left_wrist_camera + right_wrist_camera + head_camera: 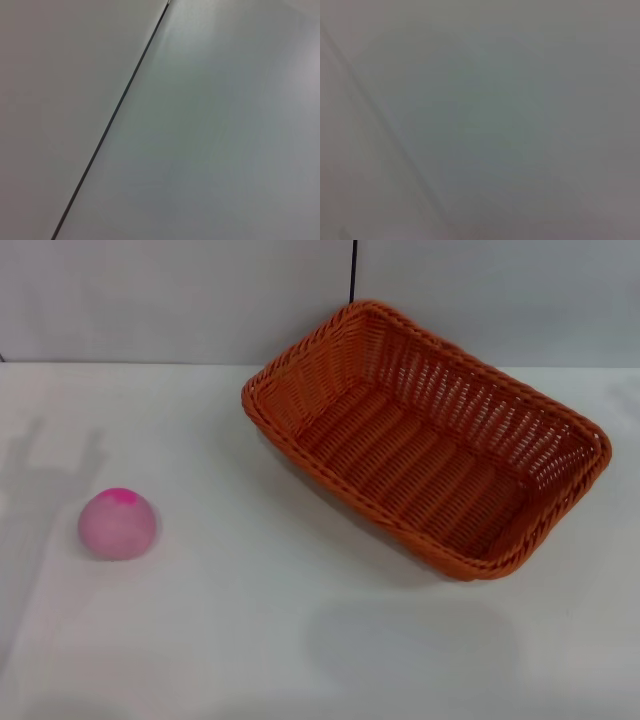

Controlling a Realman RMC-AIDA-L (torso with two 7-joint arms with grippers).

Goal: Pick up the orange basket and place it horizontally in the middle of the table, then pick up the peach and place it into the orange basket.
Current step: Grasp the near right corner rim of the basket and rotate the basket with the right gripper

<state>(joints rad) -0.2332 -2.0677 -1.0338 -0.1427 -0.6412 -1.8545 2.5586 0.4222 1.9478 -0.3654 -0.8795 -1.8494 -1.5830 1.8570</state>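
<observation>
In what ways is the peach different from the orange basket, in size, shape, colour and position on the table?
The orange basket is much larger than the peach. The basket is rectangular, woven and open on top; the peach is round and smooth. The basket is orange; the peach is pale pink with a magenta blotch. The basket lies askew at the far right, the peach at the near left, well apart. Both rest on the white table, and neither gripper is in view.

Orange basket [430, 445], upper right of the head view: woven wicker-style strands, braided rim, slatted ribbed sides, faint plastic-like sheen. Peach [118, 524], lower left: matt, soft-looking pale pink skin with a magenta blotch on top. Worktop [240, 640]: smooth, plain white, faintly glossy. Behind: flat, matt grey wall panels [170, 295].
</observation>
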